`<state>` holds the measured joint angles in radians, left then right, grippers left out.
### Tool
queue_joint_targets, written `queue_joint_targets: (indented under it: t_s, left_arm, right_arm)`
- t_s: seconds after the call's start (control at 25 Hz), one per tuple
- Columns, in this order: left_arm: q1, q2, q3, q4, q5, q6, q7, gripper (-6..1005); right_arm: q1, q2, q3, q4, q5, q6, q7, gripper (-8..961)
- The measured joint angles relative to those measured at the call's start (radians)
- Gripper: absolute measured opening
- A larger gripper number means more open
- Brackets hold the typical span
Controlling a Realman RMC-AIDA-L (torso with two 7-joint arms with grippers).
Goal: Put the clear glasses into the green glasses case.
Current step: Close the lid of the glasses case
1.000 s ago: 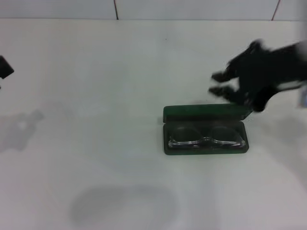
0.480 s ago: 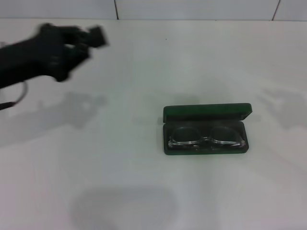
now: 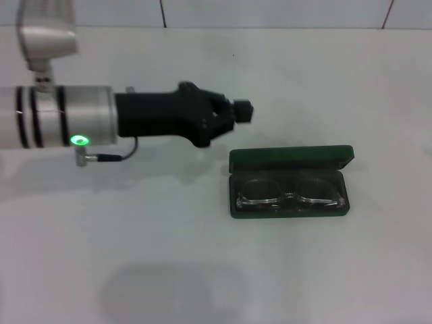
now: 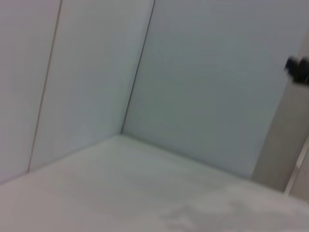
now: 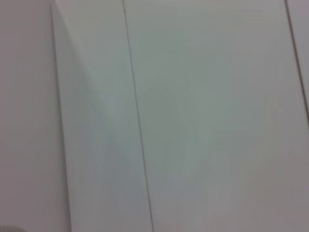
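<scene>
The main job looks done: the clear glasses point(image 3: 290, 194) lie folded inside the green glasses case point(image 3: 290, 160), whose lid stands open; closing it may be all that is left. The left gripper point(image 3: 236, 113) hovers over the white table point(image 3: 169, 256), with the case just beyond and below its tip; it holds nothing, and its fingers are almost closed. The case is a hard, round-cornered box, dark-lined; the glasses are thin, colourless plastic. The right gripper is out of view.

White tabletop point(image 4: 145, 193), panelled white wall point(image 4: 203, 72), dark blurred object point(image 4: 299, 70) at edge
</scene>
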<state>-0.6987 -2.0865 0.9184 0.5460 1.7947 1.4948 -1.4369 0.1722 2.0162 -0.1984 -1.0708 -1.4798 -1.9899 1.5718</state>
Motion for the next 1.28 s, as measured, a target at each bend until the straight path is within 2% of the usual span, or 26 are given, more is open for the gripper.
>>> queue_joint_targets:
  t_s: [0.28, 0.68, 0.84, 1.04, 1.16, 1.28]
  left_arm:
    - [-0.011, -0.01, 0.137, -0.041, -0.077, -0.118, 0.012, 98]
    - [-0.038, -0.019, 0.202, -0.141, -0.18, -0.163, 0.088, 114]
    - [-0.058, -0.02, 0.322, -0.174, -0.284, -0.22, 0.115, 115]
    - [-0.06, -0.02, 0.49, -0.156, -0.423, -0.316, 0.118, 116]
    - [-0.066, -0.019, 0.543, -0.148, -0.467, -0.356, 0.113, 117]
    - [-0.073, -0.02, 0.56, -0.148, -0.476, -0.377, 0.11, 118]
  right_arm:
    - [0.0, -0.002, 0.033, 0.031, -0.051, -0.009, -0.027, 210]
    - [0.022, -0.002, 0.022, 0.067, -0.093, -0.007, -0.043, 209]
    - [0.024, -0.002, 0.019, 0.091, -0.099, -0.01, -0.057, 209]
    - [0.023, -0.002, 0.019, 0.111, -0.111, -0.021, -0.065, 209]
    - [0.018, -0.002, 0.02, 0.115, -0.117, -0.029, -0.071, 209]
    - [0.016, -0.001, 0.02, 0.128, -0.122, -0.037, -0.075, 209]
